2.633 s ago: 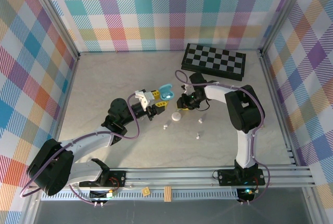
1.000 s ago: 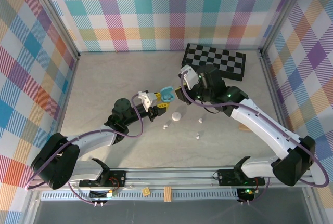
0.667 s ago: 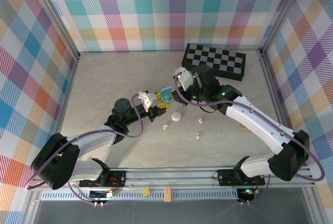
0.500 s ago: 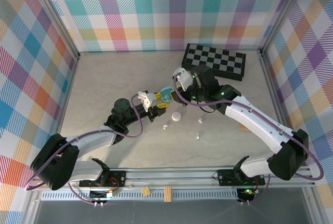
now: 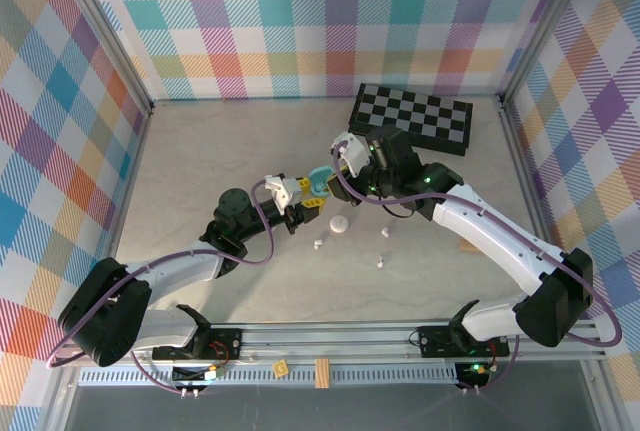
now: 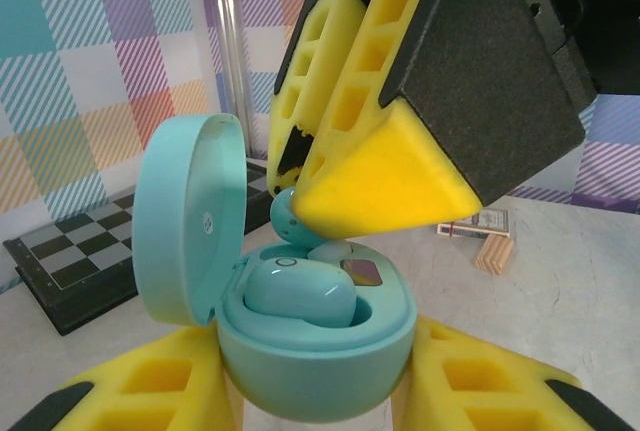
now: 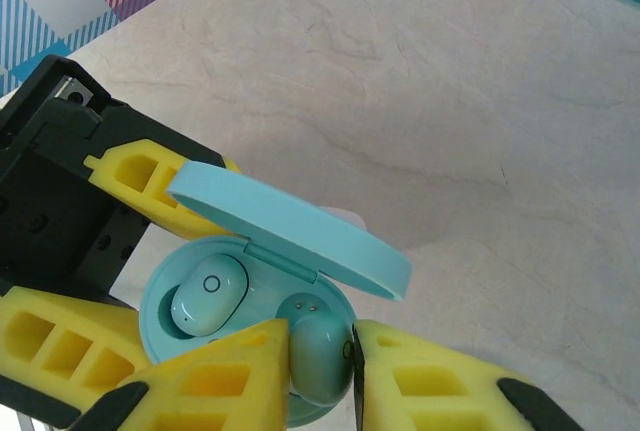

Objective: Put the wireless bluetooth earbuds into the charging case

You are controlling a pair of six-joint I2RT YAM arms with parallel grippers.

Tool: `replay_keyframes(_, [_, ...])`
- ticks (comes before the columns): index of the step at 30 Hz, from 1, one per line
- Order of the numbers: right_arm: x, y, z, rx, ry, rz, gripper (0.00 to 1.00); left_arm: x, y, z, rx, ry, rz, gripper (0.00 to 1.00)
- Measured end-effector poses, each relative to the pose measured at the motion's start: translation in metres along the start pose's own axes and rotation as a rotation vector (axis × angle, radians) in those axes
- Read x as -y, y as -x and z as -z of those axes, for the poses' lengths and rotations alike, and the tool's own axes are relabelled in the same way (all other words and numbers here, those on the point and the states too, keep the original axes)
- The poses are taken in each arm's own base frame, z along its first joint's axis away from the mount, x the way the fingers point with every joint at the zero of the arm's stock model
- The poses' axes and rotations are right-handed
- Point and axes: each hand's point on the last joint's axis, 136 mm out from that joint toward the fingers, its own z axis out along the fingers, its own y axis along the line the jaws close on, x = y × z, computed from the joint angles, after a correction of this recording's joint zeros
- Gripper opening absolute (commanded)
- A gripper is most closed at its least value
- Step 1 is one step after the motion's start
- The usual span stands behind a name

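Table: pale marble top, plaid walls around it.
1 chessboard, flat at the far right.
Left gripper: narrowed onto the case, a yellow pad on each flank of the base. Case is held clear of the table, lid open and standing up on its hinge.
Right gripper: almost closed, pad tips pinching the held bud. That bud sits right at the case rim over the empty socket. Can't tell if it touches the case.

Counts:
- 1 teal case, mid-table in the top view, between the two grippers.
- 2 teal buds: the held bud and the seated bud, which is down in the other socket.
- 1 white round piece on the table just in front of the grippers.
- 3 tiny white bits near it. They look like buds, but are too small to be sure.
- 1 small stack of wood blocks on the table to the right of the case, under the right arm.
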Motion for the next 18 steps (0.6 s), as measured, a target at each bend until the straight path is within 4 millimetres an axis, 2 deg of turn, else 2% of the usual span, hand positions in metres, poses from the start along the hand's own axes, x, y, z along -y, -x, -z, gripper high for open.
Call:
replay_keyframes(3, [-0.002,0.0,0.0,-0.001,0.011,0.0,0.33,0.0,0.0,0.0,0.0,0.0,0.0,0.36])
replay_keyframes(11, [-0.006,0.001,0.002,0.003,0.033,-0.001,0.34,0.0,0.0,0.0,0.001,0.0,-0.001,0.36])
replay_keyframes(18, [-0.012,0.013,0.014,0.055,0.048,0.0,0.37,0.0,0.001,0.0,0.003,0.001,-0.001,0.36])
